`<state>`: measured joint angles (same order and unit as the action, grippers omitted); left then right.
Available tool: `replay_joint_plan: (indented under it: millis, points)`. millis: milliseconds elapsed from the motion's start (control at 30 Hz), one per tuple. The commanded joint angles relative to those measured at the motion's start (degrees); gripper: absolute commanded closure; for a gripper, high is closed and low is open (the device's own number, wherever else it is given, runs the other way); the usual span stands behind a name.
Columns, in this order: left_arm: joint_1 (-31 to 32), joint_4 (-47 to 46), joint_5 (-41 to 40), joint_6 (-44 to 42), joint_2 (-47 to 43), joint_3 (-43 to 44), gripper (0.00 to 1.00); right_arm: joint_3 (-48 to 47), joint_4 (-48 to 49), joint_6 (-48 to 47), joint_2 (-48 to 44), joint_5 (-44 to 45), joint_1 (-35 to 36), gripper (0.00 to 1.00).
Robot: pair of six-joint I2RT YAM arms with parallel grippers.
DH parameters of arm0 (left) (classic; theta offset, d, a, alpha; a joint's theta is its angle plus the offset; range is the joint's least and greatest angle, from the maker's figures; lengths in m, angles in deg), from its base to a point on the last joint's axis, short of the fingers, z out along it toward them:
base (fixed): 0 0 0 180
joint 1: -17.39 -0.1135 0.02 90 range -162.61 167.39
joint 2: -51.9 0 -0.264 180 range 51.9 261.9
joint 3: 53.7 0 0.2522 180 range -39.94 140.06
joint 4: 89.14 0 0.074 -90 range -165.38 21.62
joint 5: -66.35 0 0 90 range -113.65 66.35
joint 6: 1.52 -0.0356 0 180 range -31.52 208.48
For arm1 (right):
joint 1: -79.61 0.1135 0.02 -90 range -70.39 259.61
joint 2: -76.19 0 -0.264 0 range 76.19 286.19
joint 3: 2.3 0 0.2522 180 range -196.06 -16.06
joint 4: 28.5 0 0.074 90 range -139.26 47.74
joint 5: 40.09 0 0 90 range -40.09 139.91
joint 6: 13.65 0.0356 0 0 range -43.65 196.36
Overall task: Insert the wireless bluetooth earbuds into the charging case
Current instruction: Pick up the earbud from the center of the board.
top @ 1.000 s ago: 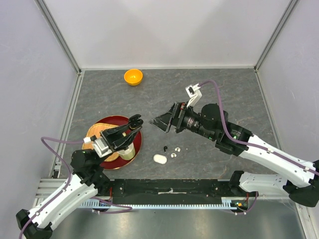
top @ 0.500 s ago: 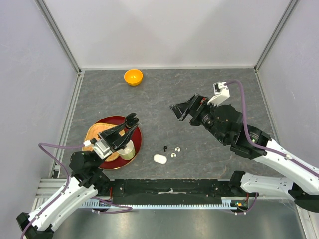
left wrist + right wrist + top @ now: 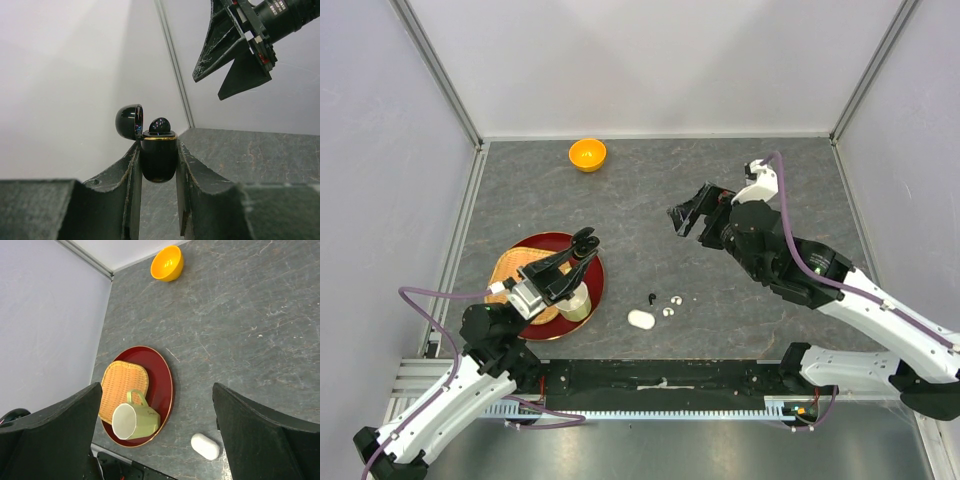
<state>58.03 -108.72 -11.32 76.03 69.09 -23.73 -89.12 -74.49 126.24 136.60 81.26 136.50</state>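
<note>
My left gripper [image 3: 584,242] [image 3: 157,150] is shut on a black charging case [image 3: 158,161] with a gold rim. It holds the case upright above the red plate, lid [image 3: 129,121] open, and a black earbud [image 3: 160,125] sits in its top. My right gripper [image 3: 688,214] [image 3: 156,390] is open and empty, raised over the table's middle right; it also shows in the left wrist view [image 3: 235,50]. On the table lie a black earbud [image 3: 651,297], two white earbuds [image 3: 677,298] [image 3: 667,311] and a shut white case [image 3: 641,319] [image 3: 205,446].
A red plate [image 3: 596,285] [image 3: 165,385] at the near left holds a woven mat [image 3: 512,265] [image 3: 122,385] and a green mug [image 3: 576,306] [image 3: 135,419] standing upright. An orange bowl [image 3: 587,154] [image 3: 167,263] stands at the back.
My right arm has pulled back to the right and toward the back of the table, away from the left gripper and the earbuds. My left gripper has shifted only slightly, still shut on the black case.
</note>
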Motion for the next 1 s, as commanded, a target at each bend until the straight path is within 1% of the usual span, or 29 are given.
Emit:
replay_joint_plan:
  millis: [0,167,300,333,500,533,600,633,733,867,967]
  points:
    - [0.14,-2.08,0.84,-2.05,-0.23,1.63,0.98,-1.30,-2.31,1.61,1.12,1.07,-0.98,0.02]
    - [0.05,-1.20,-0.64,-1.09,-1.63,0.93,0.98,0.46,-4.77,3.81,1.39,0.82,-4.14,0.02]
    - [0.14,0.64,-3.98,1.01,-6.01,-1.00,0.98,1.86,-8.28,5.74,4.01,-3.39,-8.09,0.02]
    - [0.14,1.52,-4.51,1.28,-6.72,-1.18,0.98,2.21,-9.33,5.49,5.76,-6.10,-8.80,0.02]
    - [0.14,7.67,-6.62,1.81,-10.94,-0.39,0.98,2.31,-9.43,2.15,12.53,-11.39,-9.51,0.03]
    - [0.14,9.16,-6.89,1.73,-11.99,-0.30,0.98,2.13,-9.87,2.06,15.33,-12.01,-9.60,0.03]
    - [0.14,9.70,-7.33,1.90,-12.70,-0.56,0.98,1.34,-9.61,1.62,18.25,-14.73,-9.60,0.07]
    - [0.14,10.31,-7.33,1.99,-13.06,-0.56,0.98,0.99,-9.78,1.27,20.96,-15.35,-9.60,0.09]
    - [0.14,10.67,-7.94,2.87,-14.11,-1.00,0.98,1.60,-8.47,-0.22,24.49,-16.67,-9.16,0.15]
    - [0.14,9.44,-10.22,4.45,-15.60,-2.49,0.98,3.00,-6.98,0.12,25.73,-16.59,-8.81,0.23]
    - [0.14,8.21,-12.07,6.03,-16.49,-3.20,0.98,5.90,-4.25,3.45,25.73,-16.85,-8.37,0.25]
